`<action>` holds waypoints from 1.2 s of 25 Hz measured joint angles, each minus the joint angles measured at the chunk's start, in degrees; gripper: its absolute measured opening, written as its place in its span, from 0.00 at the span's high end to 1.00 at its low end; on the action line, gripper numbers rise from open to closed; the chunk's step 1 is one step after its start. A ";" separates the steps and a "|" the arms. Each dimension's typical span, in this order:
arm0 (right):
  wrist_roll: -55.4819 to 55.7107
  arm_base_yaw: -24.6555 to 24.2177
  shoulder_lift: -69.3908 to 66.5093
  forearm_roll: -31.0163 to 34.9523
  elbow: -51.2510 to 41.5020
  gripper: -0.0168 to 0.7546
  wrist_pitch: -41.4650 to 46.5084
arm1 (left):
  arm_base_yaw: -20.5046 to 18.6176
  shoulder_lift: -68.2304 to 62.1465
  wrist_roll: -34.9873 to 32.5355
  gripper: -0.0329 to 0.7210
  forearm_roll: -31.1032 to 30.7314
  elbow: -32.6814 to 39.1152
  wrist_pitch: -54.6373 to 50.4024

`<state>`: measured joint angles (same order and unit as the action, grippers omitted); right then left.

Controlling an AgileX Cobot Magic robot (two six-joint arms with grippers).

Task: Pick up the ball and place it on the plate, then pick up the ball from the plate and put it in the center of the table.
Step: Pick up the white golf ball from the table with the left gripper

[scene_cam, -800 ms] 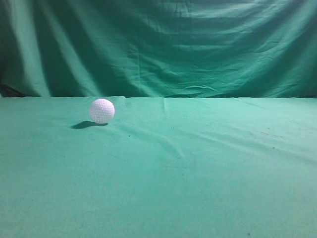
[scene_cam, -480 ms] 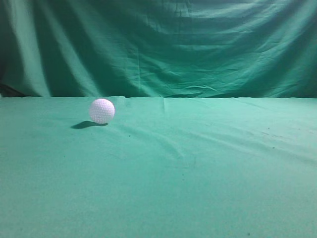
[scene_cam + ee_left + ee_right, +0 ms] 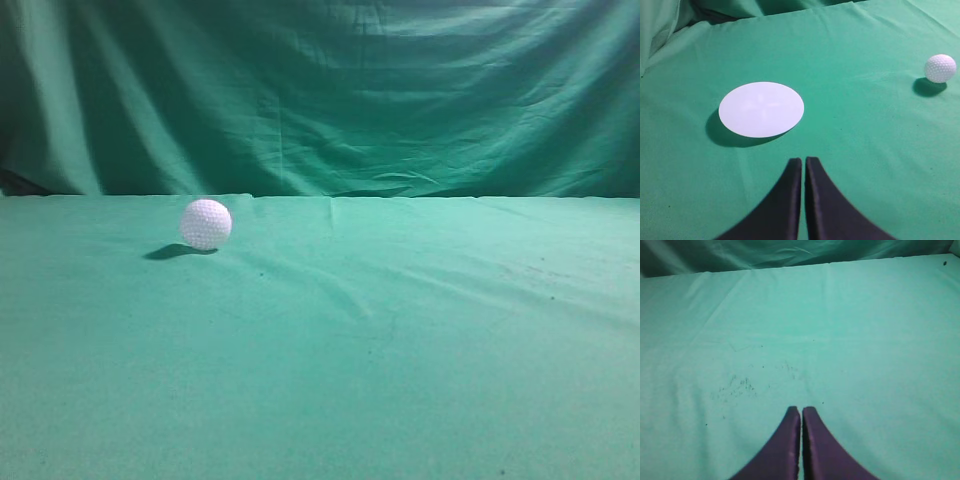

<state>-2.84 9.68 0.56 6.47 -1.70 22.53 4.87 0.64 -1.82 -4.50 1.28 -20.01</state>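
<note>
A: Has anything been shifted since the earlier exterior pictures?

B: Nothing. The ball [image 3: 206, 223] is seen at the same spot as 0.8 s ago, with the same shadow at its left, and no arm has come into that view.

A: How is the scene laid out, starting from the largest thing?

B: The table [image 3: 420, 380] is covered in slightly wrinkled green cloth, with a draped green curtain [image 3: 330, 90] hung at its far edge. In the left wrist view a flat white plate [image 3: 761, 109] is seen just beyond the left gripper [image 3: 803, 162], a little to the left. The ball [image 3: 940, 68] lies farther off, well to the right of the plate and apart from it.

A: Why would things be set out so?

B: It is judged that plate and ball were placed apart so that a clear carry is needed; the ball rests free on bare cloth, open to a grasp from above.

A: And the jaws?

B: Both pairs are pressed together, with nothing between them. The ball is well to the far right of the left jaws. Only cloth is shown ahead of the right gripper [image 3: 801, 412]; the ball is absent from that view. The pick is judged not yet begun.
</note>
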 joint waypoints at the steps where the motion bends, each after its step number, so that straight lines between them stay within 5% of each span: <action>1: 0.00 0.00 0.00 0.00 0.00 0.98 0.00 | 0.00 0.00 -0.25 0.96 -1.31 0.00 0.00; 13: 0.00 0.00 0.00 0.00 0.00 0.98 0.00 | 0.00 0.00 0.03 0.96 -2.84 0.00 24.12; 18: 0.00 0.00 0.00 0.00 0.00 0.98 0.00 | 0.00 0.00 10.96 0.96 -2.74 0.00 36.84; 24: 0.00 0.00 0.00 0.00 0.00 0.98 0.04 | 0.00 -3.48 25.63 0.96 -5.93 -11.87 15.60; 27: 0.00 0.00 0.00 0.00 0.00 0.98 0.04 | 0.00 -9.37 25.49 0.96 -5.11 -19.55 4.90; 30: 0.00 0.00 0.00 0.00 0.00 0.98 0.04 | 0.00 -16.70 17.63 0.96 0.43 -25.80 -5.27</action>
<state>-2.84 9.68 0.56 6.47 -1.70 22.57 4.87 -16.06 15.81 -4.07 -24.53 -25.28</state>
